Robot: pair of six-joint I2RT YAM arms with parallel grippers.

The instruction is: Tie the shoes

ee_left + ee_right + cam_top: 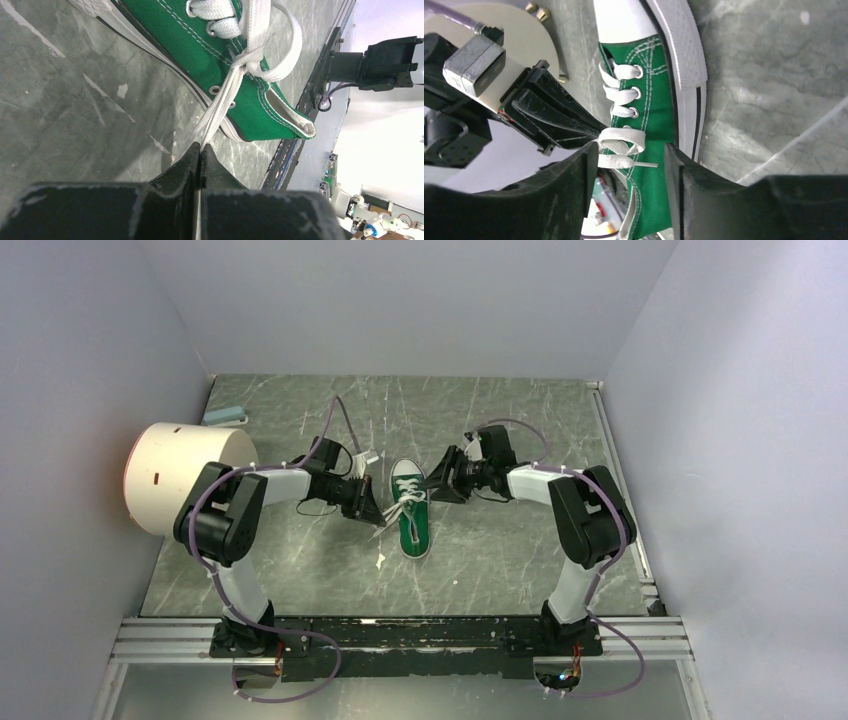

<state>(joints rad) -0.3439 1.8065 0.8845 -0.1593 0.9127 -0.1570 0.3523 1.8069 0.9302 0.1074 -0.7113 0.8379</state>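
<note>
The green sneaker (412, 515) lies in the middle of the table, its white toe cap pointing away from the arms. My left gripper (375, 512) is at the shoe's left side. In the left wrist view it (201, 146) is shut on a white lace (220, 107) that runs taut from a crossing over the shoe (235, 60). My right gripper (432, 483) is at the shoe's right side. In the right wrist view it (630, 159) is open, its jaws straddling the shoe's upper (656, 115) and a loose lace end (624, 161) with its tip.
A large white cylinder (190, 475) lies at the left by the left arm. A small light blue object (225, 416) sits at the back left. A metal rail (400, 635) runs along the near edge. Grey walls close in on three sides.
</note>
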